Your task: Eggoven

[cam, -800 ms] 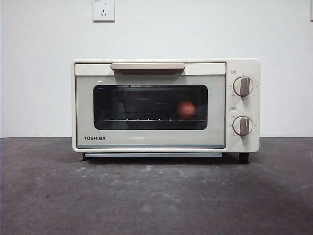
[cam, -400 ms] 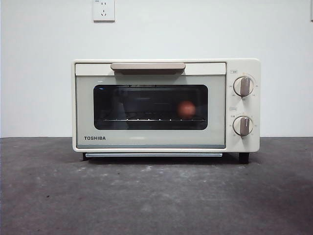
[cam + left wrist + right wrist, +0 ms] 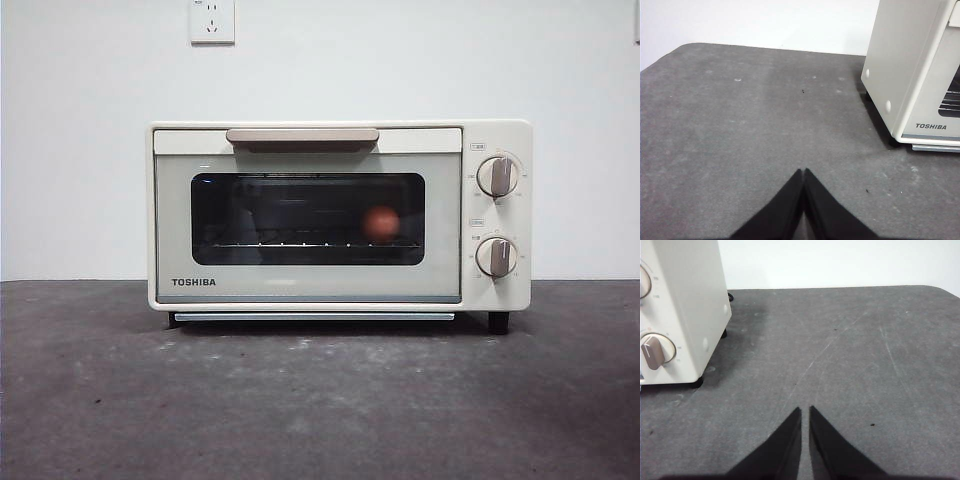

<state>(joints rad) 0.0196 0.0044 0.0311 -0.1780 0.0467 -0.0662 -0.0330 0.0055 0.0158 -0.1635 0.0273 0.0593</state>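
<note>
While your two arms waited off to the sides, the cream Toshiba toaster oven (image 3: pixel 340 215) stood square on the dark grey table (image 3: pixel 320 400) with its door closed. You could see the reddish-brown egg (image 3: pixel 381 223) through the dark glass door (image 3: pixel 307 219), sitting on the wire rack (image 3: pixel 300 243) toward the side nearer the knobs. The tan handle (image 3: pixel 302 135) ran along the door's top edge, and the upper knob (image 3: pixel 498 176) and lower knob (image 3: pixel 496 257) both stood with their grips upright. A white wall socket (image 3: pixel 211 20) sat on the wall above the oven.

Your left gripper (image 3: pixel 803 172) hung over bare table, well apart from the oven's corner with the TOSHIBA lettering (image 3: pixel 930 126); its jaws were pressed together tip to tip, holding nothing. Your right gripper (image 3: pixel 805 410) hung over the table on the knob side of the oven, also well clear of it; its jaws were drawn together with only a hairline slit between the tips, and nothing lay between them. Neither gripper showed in the front view.
</note>
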